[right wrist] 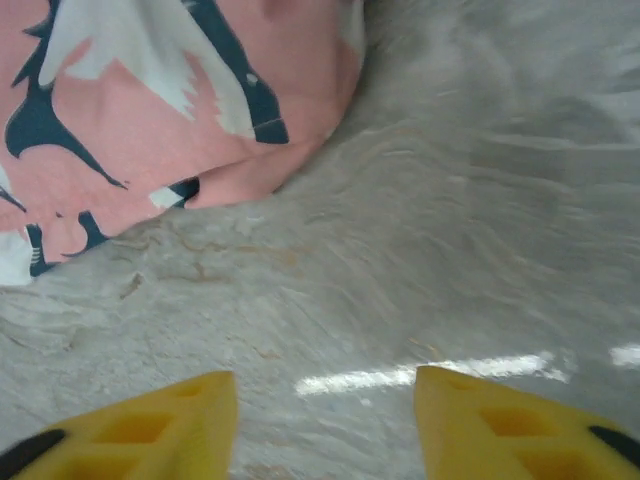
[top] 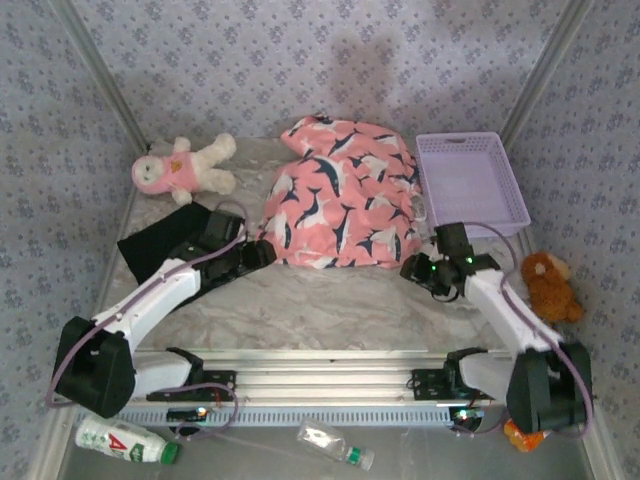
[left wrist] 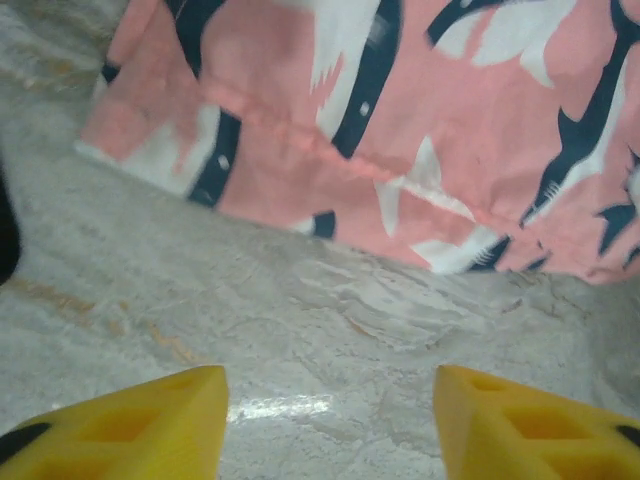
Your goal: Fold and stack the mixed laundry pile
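Your left gripper (left wrist: 330, 400) and right gripper (right wrist: 325, 405) stand released, yellow fingers (left wrist: 130, 425) apart with nothing between them, over bare table (top: 330, 310). Each is just short of the near hem of the pink garment (top: 345, 195), which lies spread at the middle of the table toward its far edge. The black T-shirt (top: 150, 245), seemingly folded, lies by the table's left edge, partly under your left arm (top: 160, 290).

Grey marbled table (top: 330, 298) lies bare in front of the pink bird-print cloth (top: 345, 195). A lavender plastic mesh basket (top: 470, 180) blocks the right, a black T-shirt (top: 148, 248) the left.
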You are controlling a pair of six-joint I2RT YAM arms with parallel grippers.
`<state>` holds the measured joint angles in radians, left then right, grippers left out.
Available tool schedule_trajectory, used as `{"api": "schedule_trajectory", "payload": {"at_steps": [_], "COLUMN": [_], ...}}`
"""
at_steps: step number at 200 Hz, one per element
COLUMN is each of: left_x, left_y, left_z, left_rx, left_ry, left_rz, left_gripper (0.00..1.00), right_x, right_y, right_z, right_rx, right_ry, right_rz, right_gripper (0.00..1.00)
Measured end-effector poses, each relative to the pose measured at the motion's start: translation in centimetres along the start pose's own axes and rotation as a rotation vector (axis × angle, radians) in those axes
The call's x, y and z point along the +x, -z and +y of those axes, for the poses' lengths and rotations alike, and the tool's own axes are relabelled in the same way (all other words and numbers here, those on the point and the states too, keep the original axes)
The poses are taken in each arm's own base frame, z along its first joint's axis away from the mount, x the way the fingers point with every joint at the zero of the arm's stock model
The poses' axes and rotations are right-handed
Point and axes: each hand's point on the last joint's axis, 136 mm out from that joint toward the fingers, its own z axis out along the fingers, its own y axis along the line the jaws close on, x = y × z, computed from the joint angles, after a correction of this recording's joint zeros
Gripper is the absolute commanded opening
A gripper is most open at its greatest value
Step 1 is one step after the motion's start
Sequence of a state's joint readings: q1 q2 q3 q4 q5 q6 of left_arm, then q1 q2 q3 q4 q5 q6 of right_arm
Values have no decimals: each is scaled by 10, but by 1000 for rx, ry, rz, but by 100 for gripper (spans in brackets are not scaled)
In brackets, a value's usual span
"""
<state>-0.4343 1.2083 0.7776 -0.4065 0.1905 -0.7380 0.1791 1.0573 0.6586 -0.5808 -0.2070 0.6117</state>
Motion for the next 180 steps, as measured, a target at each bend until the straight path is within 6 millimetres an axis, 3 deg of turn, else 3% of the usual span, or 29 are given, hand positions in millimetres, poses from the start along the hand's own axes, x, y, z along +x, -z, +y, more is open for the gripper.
{"api": "schedule_trajectory", "payload": {"at_steps": [24,49,71,83,96,117,140,159,180], "left_x": [-22,-61,-87,-93,-98,-100,-93,-77,-54], "left_y": [8,9,-15,-39,-66,-108,-147,-162,-164], "left_z": [-12,-47,-73,-81,-85,-82,-66,-47,-28], "left_rx": [12,77,128,141,143,131,85,36,8], "left_ry": [-6,-44,-81,-107,-121,-126,-112,-99,-83], "left_rz": [-76,-153,-174,-153,-125,-77,-17,41,85], "left_gripper": [66,63,46,35,30,28,27,28,28], "right_x": [-27,-51,-68,-77,-87,-102,-105,-97,-83], "right_y": [25,22,-4,-18,-34,-61,-91,-110,-119], "right_z": [11,32,55,67,78,84,79,70,63], "right_rx": [-24,-33,-27,-31,-31,-12,27,47,44], "right_ry": [9,36,87,108,131,150,157,157,158], "right_rz": [-157,-193,-162,-153,-148,-140,-102,-52,-1], "right_gripper": [60,56,52,49,46,44,44,44,47]}}
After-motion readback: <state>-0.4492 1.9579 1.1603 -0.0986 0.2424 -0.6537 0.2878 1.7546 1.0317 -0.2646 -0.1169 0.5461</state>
